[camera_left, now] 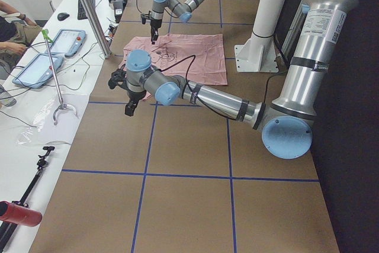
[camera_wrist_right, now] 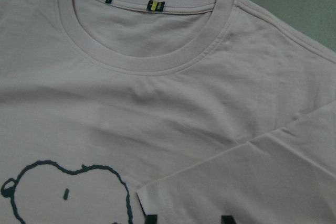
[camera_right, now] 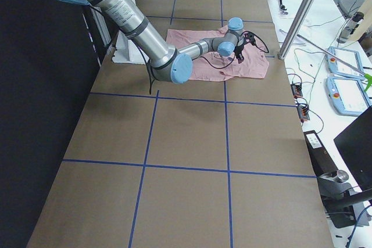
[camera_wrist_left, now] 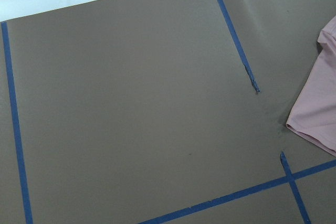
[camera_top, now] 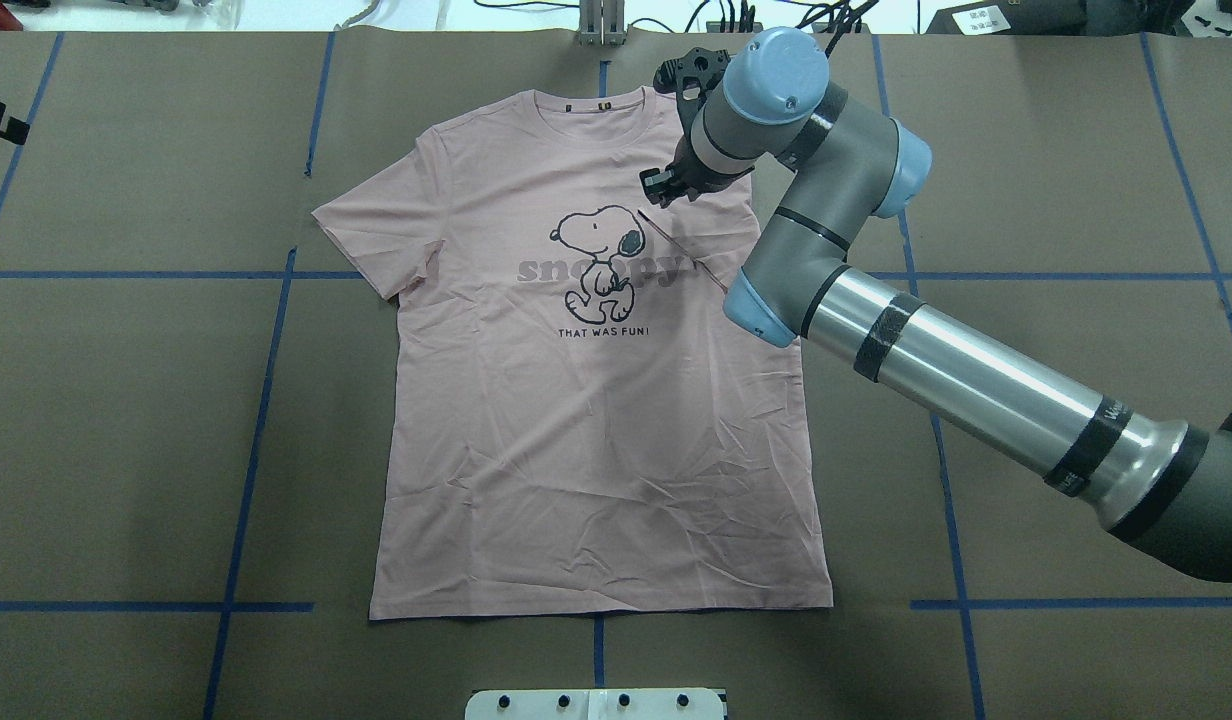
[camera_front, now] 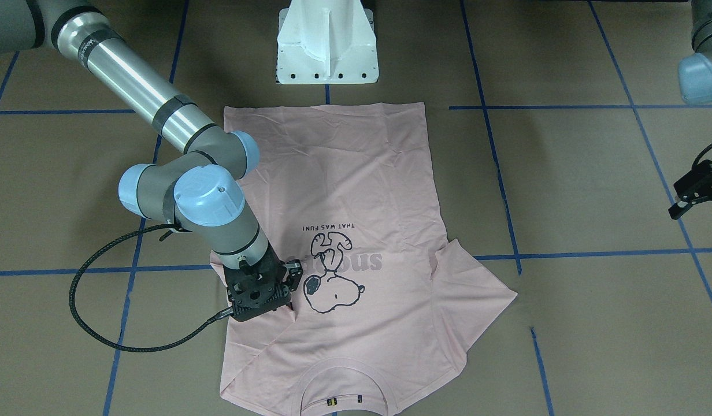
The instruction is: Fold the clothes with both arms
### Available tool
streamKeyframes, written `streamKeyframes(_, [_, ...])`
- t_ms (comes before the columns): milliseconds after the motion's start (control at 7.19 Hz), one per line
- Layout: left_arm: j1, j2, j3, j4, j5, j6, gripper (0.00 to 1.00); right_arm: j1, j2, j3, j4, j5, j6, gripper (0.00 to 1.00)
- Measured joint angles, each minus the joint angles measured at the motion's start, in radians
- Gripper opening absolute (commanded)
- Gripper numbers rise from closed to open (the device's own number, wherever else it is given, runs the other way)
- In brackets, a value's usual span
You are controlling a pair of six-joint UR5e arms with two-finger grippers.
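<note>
1. Right gripper (camera_front: 269,300): low over the chest of the T-shirt (camera_top: 596,440). The jaws look spread. The wrist view shows two dark tips apart at its bottom edge, with cloth lying flat between them and nothing pinched.
2. Directly under it: the folded sleeve (camera_wrist_right: 252,182), turned inward over the shirt front. Its hem edge lies on a diagonal just beside the head of the Snoopy drawing (camera_top: 598,260) and stops just short of the end of the grey lettering.
3. Just past the tips: the ribbed collar (camera_wrist_right: 142,61), flat. The shirt lies front-up on the table (camera_top: 126,400), with the bottom hem (camera_top: 596,605) at the end nearest the robot's base.
4. Judgement: the step in hand is laying this sleeve in. To do it well, rise straight up with the jaws wide so no pad drags the hem back out. Check that the crease runs in line with the shirt's side edge.
5. Far across the chest: the other sleeve (camera_top: 371,235), spread flat and not yet folded.
6. Farthest: the left gripper (camera_front: 688,196), fingers apart and holding nothing, hovering over bare table well apart from that sleeve. The mirror fold looks next.
</note>
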Motion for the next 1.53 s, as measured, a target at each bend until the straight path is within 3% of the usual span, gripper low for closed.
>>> streamKeyframes(278, [0.012,-0.026,-0.003,0.000,0.007,-0.094,1.00,0.003,0.010,0.020,-0.015,0.038,0.111,1.00])
streamKeyframes(417, [0.052,-0.054,-0.004,0.001,0.036,-0.192,1.00,0.011,0.007,0.071,-0.077,0.090,0.190,1.00])
streamKeyframes(834, [0.240,-0.146,0.035,-0.034,0.185,-0.495,1.00,0.029,-0.119,0.419,-0.427,0.163,0.323,1.00])
streamKeyframes(1112, [0.362,-0.210,0.156,-0.152,0.343,-0.686,1.00,0.048,-0.205,0.550,-0.510,0.193,0.331,1.00])
streamKeyframes(1251, [0.404,-0.242,0.241,-0.212,0.419,-0.726,1.00,0.052,-0.231,0.579,-0.514,0.197,0.332,1.00])
streamKeyframes(1529, [0.457,-0.290,0.388,-0.318,0.482,-0.744,1.00,0.054,-0.247,0.600,-0.515,0.201,0.332,1.00])
